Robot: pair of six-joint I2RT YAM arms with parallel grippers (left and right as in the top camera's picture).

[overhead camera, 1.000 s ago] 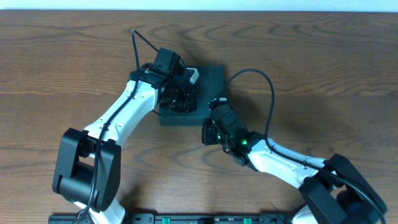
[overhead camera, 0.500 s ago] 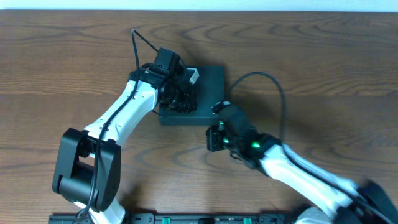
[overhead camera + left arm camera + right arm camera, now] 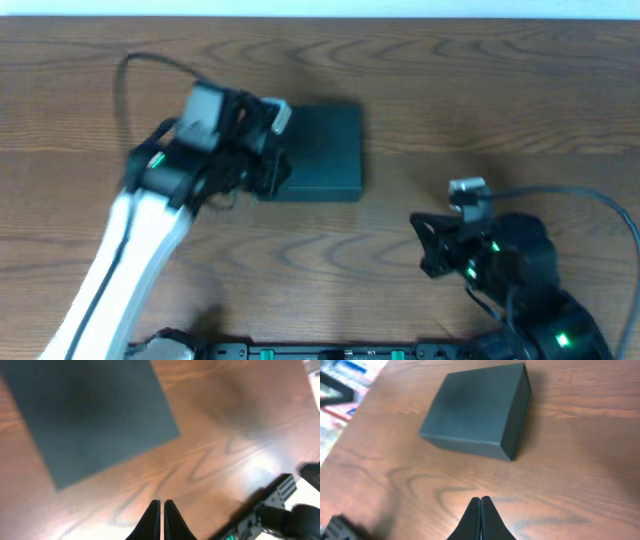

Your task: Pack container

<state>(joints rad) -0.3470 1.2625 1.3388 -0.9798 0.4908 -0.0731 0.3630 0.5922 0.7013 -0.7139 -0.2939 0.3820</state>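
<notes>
The container (image 3: 318,150) is a dark teal-black box lying flat on the wooden table with its lid down. It also fills the upper left of the left wrist view as the container (image 3: 90,415) and sits ahead in the right wrist view as the container (image 3: 475,407). My left gripper (image 3: 264,178) hangs by the box's left edge, blurred. Its tips (image 3: 161,503) are shut over bare wood with nothing between them. Down at the front right, my right gripper (image 3: 428,246) stands well apart from the box. Its tips (image 3: 481,499) are shut and empty.
A black rail (image 3: 330,352) with green lights runs along the table's front edge and shows again as the rail (image 3: 270,505) in the left wrist view. The bare wooden table (image 3: 500,110) stretches right of the box. The table's left edge (image 3: 350,415) shows in the right wrist view.
Both arms have drawn away from the box. The right arm has pulled back to the front right; the left arm has swung left and lifted off the box.
</notes>
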